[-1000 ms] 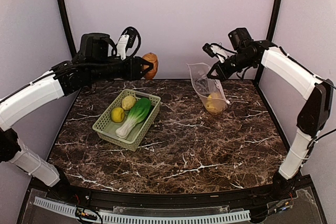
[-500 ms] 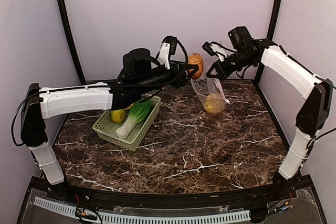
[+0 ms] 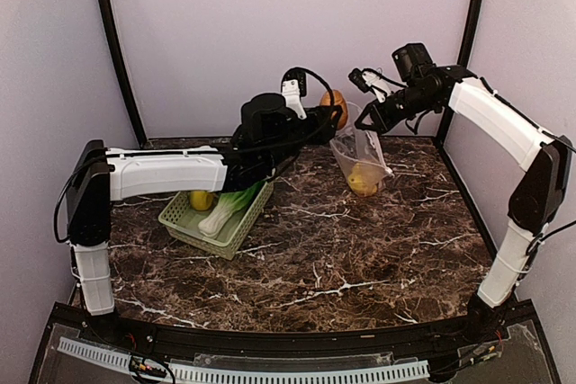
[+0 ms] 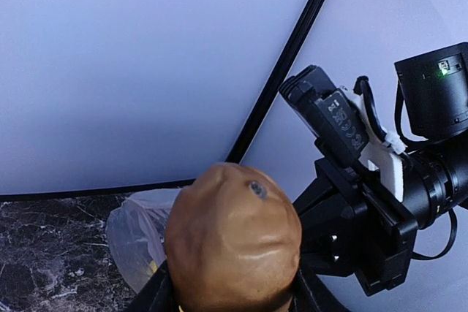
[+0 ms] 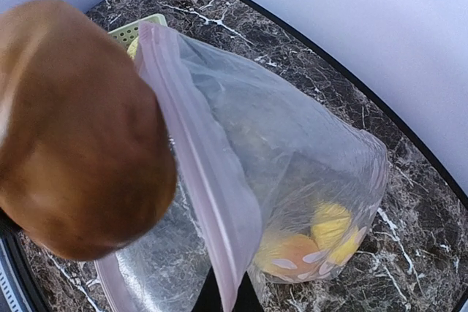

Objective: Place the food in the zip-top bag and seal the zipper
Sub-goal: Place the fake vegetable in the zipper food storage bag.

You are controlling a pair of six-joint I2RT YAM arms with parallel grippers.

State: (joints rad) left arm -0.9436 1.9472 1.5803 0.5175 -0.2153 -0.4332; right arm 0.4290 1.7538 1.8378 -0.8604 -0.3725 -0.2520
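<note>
The zip-top bag [image 3: 360, 152] hangs upright at the back right, mouth open. My right gripper [image 3: 370, 122] is shut on its top edge, and the pinkish zipper [image 5: 199, 180] runs up from between the right gripper's [image 5: 228, 296] jaws. Yellow and orange food pieces [image 5: 322, 240] lie in the bag's bottom. My left gripper [image 3: 326, 115] is shut on the brown potato [image 3: 334, 103] and holds it at the bag's mouth. The potato [image 5: 77, 129] fills the left of the right wrist view. In the left wrist view the potato [image 4: 234, 235] hides most of the bag [image 4: 135, 242].
A light green lattice basket [image 3: 184, 222] stands left of centre under the left forearm. It holds a bok choy [image 3: 229, 205] and two yellow pieces [image 3: 202, 200]. The back wall and black corner posts are close behind both grippers.
My left arm has swung right from the back left, across the basket, carrying the potato up to the bag's mouth. The right gripper has kept the bag almost in place.
</note>
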